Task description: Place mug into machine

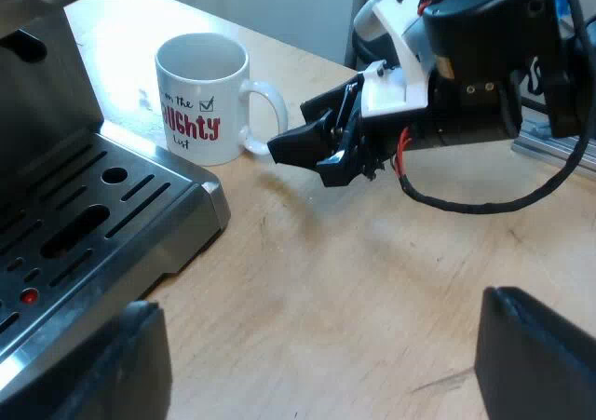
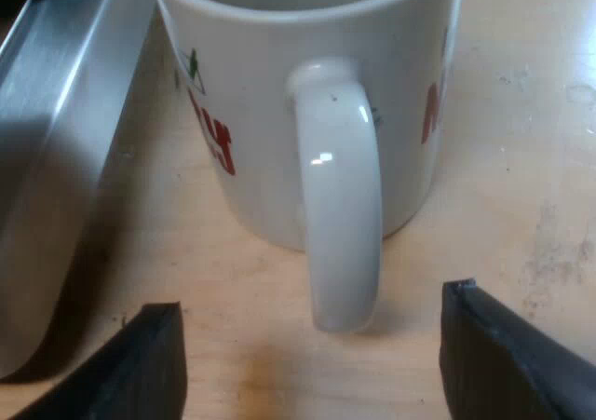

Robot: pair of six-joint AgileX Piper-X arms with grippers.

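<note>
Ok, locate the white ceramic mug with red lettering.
In the left wrist view the white mug stands upright on the wooden table, beside the espresso machine's metal drip tray, its handle pointing at my open right gripper.

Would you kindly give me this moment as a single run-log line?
mug: upright on table, beside drip tray | right tool: open, astride mug handle, not gripping | left tool: open, holding nothing

"on the" and red "IGHTY" on mug
</note>
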